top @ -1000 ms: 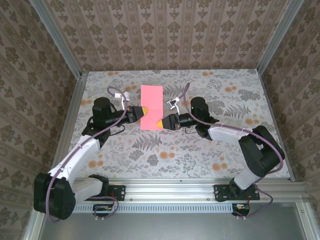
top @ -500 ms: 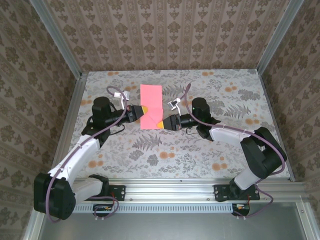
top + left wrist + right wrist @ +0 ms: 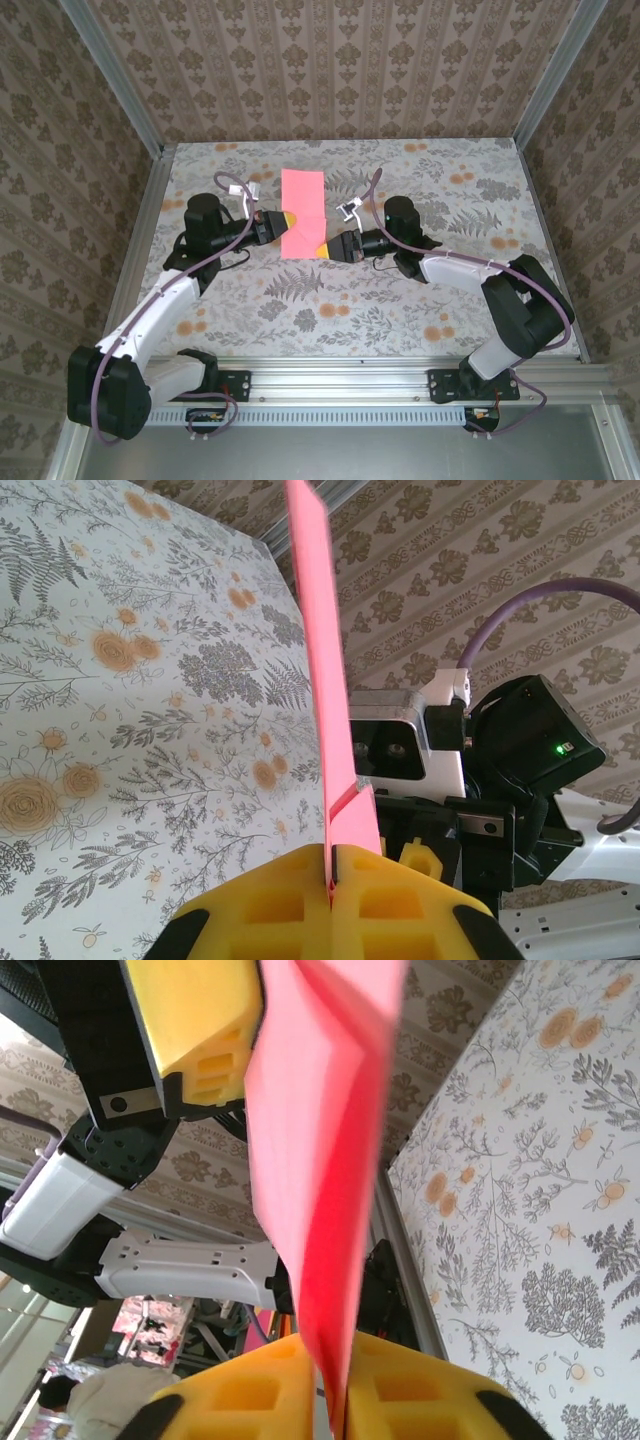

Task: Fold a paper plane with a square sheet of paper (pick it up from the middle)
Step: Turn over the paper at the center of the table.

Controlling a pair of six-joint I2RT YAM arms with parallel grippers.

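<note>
The salmon-pink sheet of paper (image 3: 303,212) is folded into a long narrow rectangle and held above the table's centre. My left gripper (image 3: 291,219) is shut on its left edge, and my right gripper (image 3: 319,249) is slightly open around its near right corner. In the left wrist view the paper (image 3: 325,670) rises edge-on from my closed yellow fingers (image 3: 270,905), with a small folded flap near the jaws. Seen from the right wrist, the paper (image 3: 325,1140) stands up from between the yellow fingers (image 3: 420,1390), and the left gripper's yellow finger (image 3: 200,1020) is at the top.
The table (image 3: 400,300) carries a floral cloth with orange printed flowers and grey ferns. Patterned walls and aluminium posts (image 3: 150,150) enclose it at the back and sides. Purple cables (image 3: 232,185) loop off both wrists.
My right gripper has drifted slightly toward the near side with the paper's corner. The left arm and the paper's far end stay where they were.
</note>
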